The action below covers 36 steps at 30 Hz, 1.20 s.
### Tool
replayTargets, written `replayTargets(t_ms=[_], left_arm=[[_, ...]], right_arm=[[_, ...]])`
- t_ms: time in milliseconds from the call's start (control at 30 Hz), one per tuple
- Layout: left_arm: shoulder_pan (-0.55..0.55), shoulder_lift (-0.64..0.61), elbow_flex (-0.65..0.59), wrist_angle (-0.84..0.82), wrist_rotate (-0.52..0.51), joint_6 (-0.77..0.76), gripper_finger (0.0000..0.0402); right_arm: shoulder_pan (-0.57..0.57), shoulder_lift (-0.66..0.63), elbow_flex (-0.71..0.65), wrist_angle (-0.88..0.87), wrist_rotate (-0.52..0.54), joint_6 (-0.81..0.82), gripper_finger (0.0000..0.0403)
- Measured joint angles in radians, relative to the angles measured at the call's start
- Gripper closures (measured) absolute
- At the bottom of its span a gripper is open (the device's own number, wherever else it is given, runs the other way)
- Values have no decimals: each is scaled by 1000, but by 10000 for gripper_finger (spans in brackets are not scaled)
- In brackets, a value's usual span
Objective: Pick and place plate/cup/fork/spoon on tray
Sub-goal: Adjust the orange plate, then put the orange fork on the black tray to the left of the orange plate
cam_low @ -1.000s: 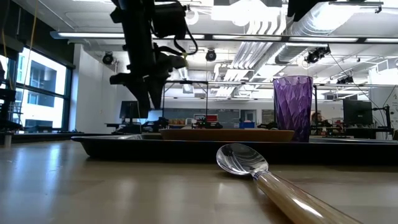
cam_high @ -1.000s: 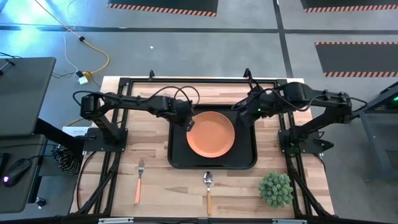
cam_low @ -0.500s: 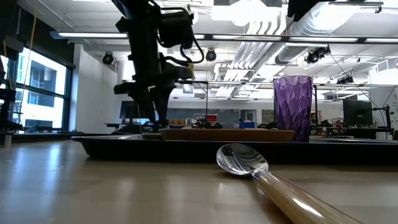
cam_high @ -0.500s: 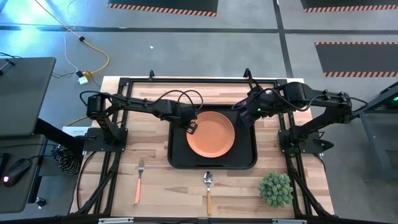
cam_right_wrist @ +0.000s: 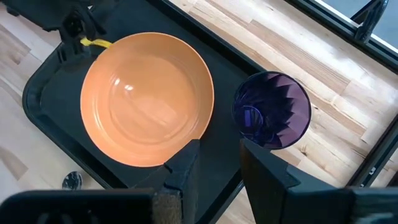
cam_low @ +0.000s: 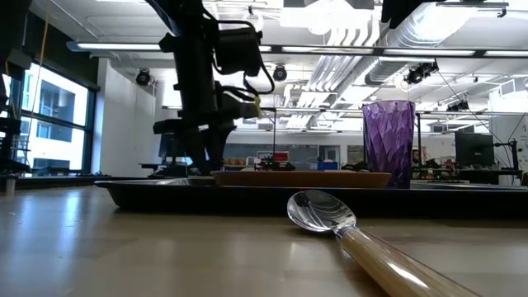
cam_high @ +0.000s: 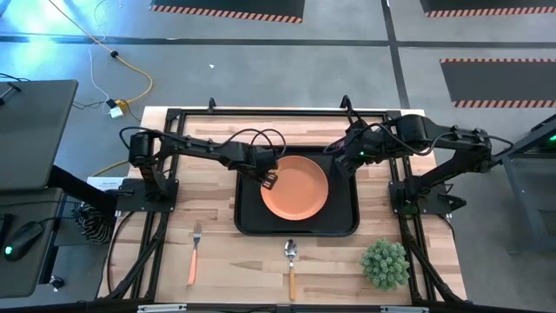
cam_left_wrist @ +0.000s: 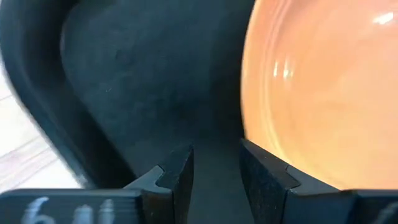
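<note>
The orange plate [cam_high: 295, 187] lies flat in the black tray [cam_high: 245, 217] at the table's middle. The purple cup [cam_right_wrist: 272, 118] stands upright in the tray's far right corner; my right arm hides it in the high view. My left gripper [cam_left_wrist: 214, 174] is open and empty, low over the tray floor [cam_left_wrist: 143, 93], right beside the plate's left rim [cam_left_wrist: 249, 118]. My right gripper [cam_right_wrist: 219, 165] is open and empty, above the tray's far right part. The fork [cam_high: 195, 252] and the spoon [cam_high: 292, 259] lie on the wood near the front edge.
A small green potted plant [cam_high: 385, 263] stands at the table's near right. The spoon's bowl [cam_low: 320, 212] lies just in front of the tray's near rim. Bare wood shows left and right of the tray.
My left gripper has gone down and a little toward the table's right and near side, ending low beside the plate's left rim. The plate, the cup and my right gripper have kept still.
</note>
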<state>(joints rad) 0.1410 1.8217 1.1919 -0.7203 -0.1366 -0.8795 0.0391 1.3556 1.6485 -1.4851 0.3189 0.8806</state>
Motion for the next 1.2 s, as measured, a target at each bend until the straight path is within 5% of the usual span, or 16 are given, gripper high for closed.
replayTargets(t_ms=[767, 1200], left_arm=[[-5, 27, -2, 38, 30, 37, 284], [42, 12, -2, -87, 129, 101, 284]], right_arm=[[0, 0, 0, 0, 1, -11, 297], [0, 0, 0, 0, 1, -11, 297]])
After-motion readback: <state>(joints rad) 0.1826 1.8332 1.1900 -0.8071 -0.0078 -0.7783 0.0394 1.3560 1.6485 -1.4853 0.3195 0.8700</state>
